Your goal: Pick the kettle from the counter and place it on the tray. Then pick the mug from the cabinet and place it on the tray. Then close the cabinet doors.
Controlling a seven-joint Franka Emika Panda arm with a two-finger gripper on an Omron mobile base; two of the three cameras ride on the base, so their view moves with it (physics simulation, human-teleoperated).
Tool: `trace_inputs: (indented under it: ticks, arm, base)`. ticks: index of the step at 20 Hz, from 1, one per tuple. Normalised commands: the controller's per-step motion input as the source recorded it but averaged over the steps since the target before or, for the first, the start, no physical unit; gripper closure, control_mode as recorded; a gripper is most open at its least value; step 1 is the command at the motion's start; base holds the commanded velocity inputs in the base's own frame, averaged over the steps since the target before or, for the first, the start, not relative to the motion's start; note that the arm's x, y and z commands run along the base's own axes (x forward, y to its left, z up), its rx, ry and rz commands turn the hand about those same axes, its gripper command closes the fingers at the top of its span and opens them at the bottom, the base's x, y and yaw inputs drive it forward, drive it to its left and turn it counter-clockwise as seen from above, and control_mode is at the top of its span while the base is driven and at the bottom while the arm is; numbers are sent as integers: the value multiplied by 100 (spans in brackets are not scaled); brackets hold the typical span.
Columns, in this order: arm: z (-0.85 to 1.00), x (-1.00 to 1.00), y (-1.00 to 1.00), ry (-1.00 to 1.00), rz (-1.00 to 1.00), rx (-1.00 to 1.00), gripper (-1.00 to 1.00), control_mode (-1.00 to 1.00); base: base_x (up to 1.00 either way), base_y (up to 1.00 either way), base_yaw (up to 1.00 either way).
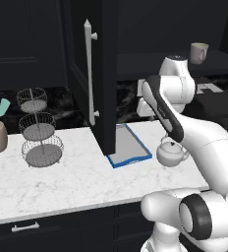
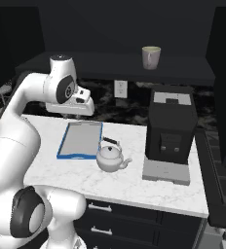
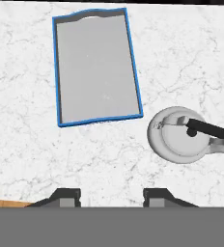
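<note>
Reaching for the kettle (image 3: 181, 136) is the step in hand: it stands on the counter (image 3: 27, 144) at about four o'clock of the empty tray (image 3: 95, 67), just beside it. The gripper (image 3: 111, 195) hovers high above, jaws parted, holding nothing. Centre over the arched handle, then descend. No legible writing appears anywhere.

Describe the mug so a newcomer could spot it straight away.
Look up at the open black cabinet above the marble counter. On its dark shelf stands the mug, small, beige and alone; the white kettle sits down on the counter instead.
</note>
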Motion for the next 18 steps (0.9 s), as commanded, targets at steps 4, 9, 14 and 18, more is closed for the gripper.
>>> trace_inputs:
  ticks: [4,9,14,18]
  arm:
    - [-6,-12,-4,0,0,0,-100,-100]
    - [-32,-47,-27,-8,4,-3,-100,-100]
    - [-34,-37,-31,-5,2,-8,-100,-100]
    - [-32,-8,-36,0,9,-7,-100,-100]
  base:
    - [0,0,0]
    - [0,0,0]
    - [0,0,0]
    - [0,0,0]
